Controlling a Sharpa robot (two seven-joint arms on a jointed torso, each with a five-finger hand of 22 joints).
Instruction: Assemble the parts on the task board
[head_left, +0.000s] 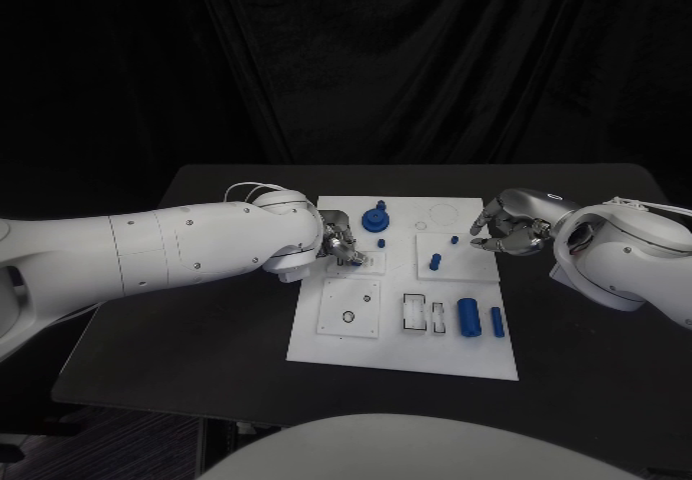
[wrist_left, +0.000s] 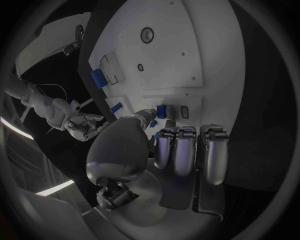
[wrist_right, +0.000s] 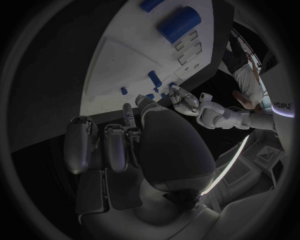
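The task board (head_left: 329, 340) lies in the middle of the black table (head_left: 577, 350), and both hands are near its far half.

The left hand (head_left: 340, 246) is over the board, close to its left edge and a little beyond the middle. Its fingertips come together on a small blue part (head_left: 355, 262) sitting at a raised square block there; in the left wrist view the thumb and a finger (wrist_left: 147, 116) meet at this blue piece (wrist_left: 161, 111), so the hand appears to pinch it, while the other fingers lie curled side by side.

The right hand (head_left: 508, 232) hovers at the board's right edge, toward the far right corner. Its fingers are curled in, and nothing is between them. Just beside it, on the board, lie a tiny blue peg (head_left: 454, 240) and a short blue pin (head_left: 434, 262).

A blue knobbed part (head_left: 376, 217) stands just beyond the left hand, near the far edge. Toward the near right corner a thick blue cylinder (head_left: 470, 316) lies beside a thinner blue rod (head_left: 496, 321), well apart from both hands.
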